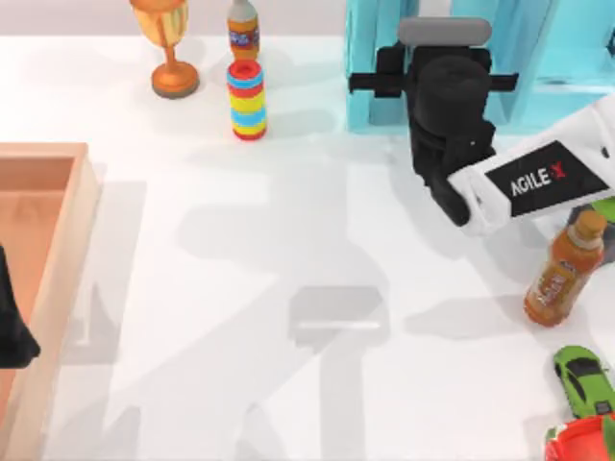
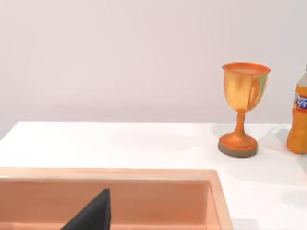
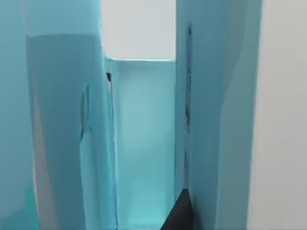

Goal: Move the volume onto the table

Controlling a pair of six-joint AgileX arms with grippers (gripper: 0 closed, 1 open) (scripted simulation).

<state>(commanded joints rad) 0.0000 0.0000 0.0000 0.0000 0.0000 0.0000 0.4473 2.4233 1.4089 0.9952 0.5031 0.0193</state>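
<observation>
Volume unseen; right gripper (image 1: 437, 48) at shelf unit (image 1: 557, 58)

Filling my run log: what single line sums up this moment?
right gripper: at shelf | book: in shelf | left gripper: parked over tray | table: book not yet placed

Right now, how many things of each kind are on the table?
Bottles: 2, orange soda and brown tea
Goblet: 1
Ring stack: 1
Toy car: 1
Wooden tray: 1
Turquoise shelf unit: 1
Red thing, cut off at the edge: 1
Green and dark thing, behind the tea bottle: 1
Total: 9
</observation>
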